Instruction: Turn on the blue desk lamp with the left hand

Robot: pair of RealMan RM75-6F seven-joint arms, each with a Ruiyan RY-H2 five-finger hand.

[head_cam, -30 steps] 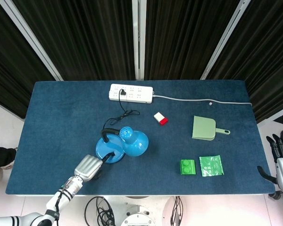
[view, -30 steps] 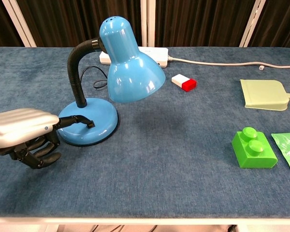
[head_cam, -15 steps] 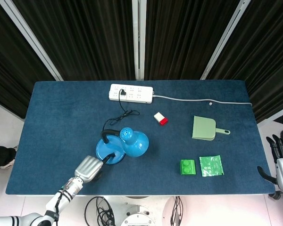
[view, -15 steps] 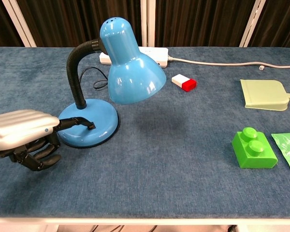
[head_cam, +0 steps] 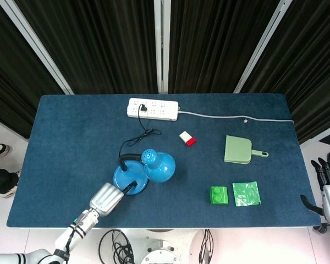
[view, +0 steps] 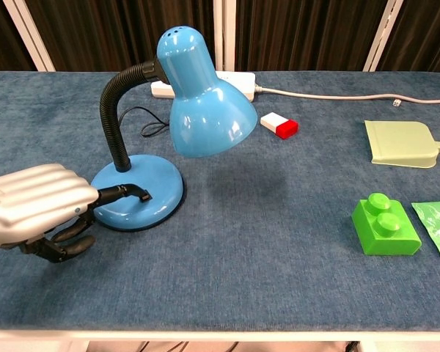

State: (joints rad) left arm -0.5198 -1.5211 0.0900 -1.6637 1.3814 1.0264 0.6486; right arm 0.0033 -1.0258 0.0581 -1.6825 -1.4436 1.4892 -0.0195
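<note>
The blue desk lamp [view: 205,103] stands left of the table's middle on a round blue base [view: 150,191], with a black gooseneck and its shade [head_cam: 159,166] facing down and right. The shade is unlit. My left hand [view: 37,209] lies just left of the base, silver back upward, one dark finger [view: 128,192] stretched onto the base's top and the others curled under. From above, my left hand [head_cam: 105,199] sits at the base's near-left rim [head_cam: 126,177]. My right hand [head_cam: 329,184] hangs off the table's right edge, fingers apart, holding nothing.
A white power strip [head_cam: 152,108] at the back holds the lamp's black cord plug; its grey cable runs right. A red-and-white block [head_cam: 187,138], a pale green dustpan [head_cam: 240,149], a green brick [head_cam: 219,195] and a green packet [head_cam: 246,193] lie to the right.
The lamp has shifted slightly right, its shade tipping further right. My left hand followed toward the base, its finger still on the base's top. The right hand stayed still.
</note>
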